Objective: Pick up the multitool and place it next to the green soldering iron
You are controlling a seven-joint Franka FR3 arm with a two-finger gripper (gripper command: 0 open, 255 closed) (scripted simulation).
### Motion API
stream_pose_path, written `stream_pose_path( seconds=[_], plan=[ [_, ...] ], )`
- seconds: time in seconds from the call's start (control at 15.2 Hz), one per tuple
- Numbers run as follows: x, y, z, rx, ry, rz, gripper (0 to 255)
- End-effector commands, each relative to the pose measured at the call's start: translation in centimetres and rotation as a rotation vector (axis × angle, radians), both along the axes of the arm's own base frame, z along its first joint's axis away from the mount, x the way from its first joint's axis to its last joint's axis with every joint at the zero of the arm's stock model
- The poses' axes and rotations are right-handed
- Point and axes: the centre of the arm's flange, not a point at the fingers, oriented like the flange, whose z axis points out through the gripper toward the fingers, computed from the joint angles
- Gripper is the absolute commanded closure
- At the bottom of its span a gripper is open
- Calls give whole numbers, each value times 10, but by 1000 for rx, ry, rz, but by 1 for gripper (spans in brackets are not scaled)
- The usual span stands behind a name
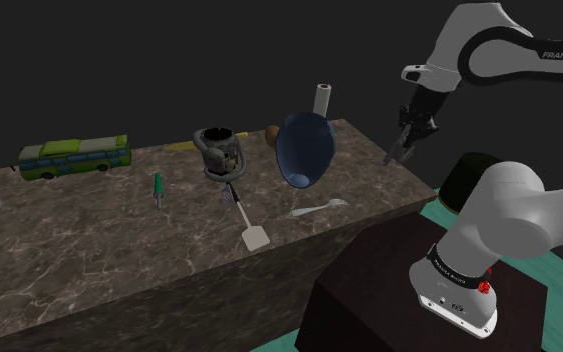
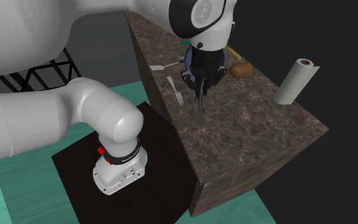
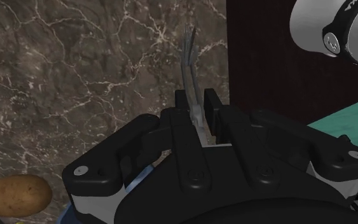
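The gripper (image 3: 196, 103) pinches a slim, silvery-grey multitool (image 3: 188, 56) above the marbled counter (image 3: 75, 76).

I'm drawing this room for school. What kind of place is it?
Probably a kitchen: a dark marble counter holds a paper towel roll, a potato and a fork.

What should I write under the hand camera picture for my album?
Black gripper clasps a thin grey multitool above the dark marbled counter, a potato nearby.
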Motion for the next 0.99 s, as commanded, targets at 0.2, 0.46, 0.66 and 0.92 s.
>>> stream_pose_path(
  seconds=[0.2, 0.46, 0.66, 0.92],
  plan=[
    [0, 0, 27, 0, 0, 0, 255],
    [0, 0, 48, 0, 0, 0, 255],
    [0, 0, 64, 0, 0, 0, 255],
    [0, 0, 85, 0, 0, 0, 255]
  ],
)
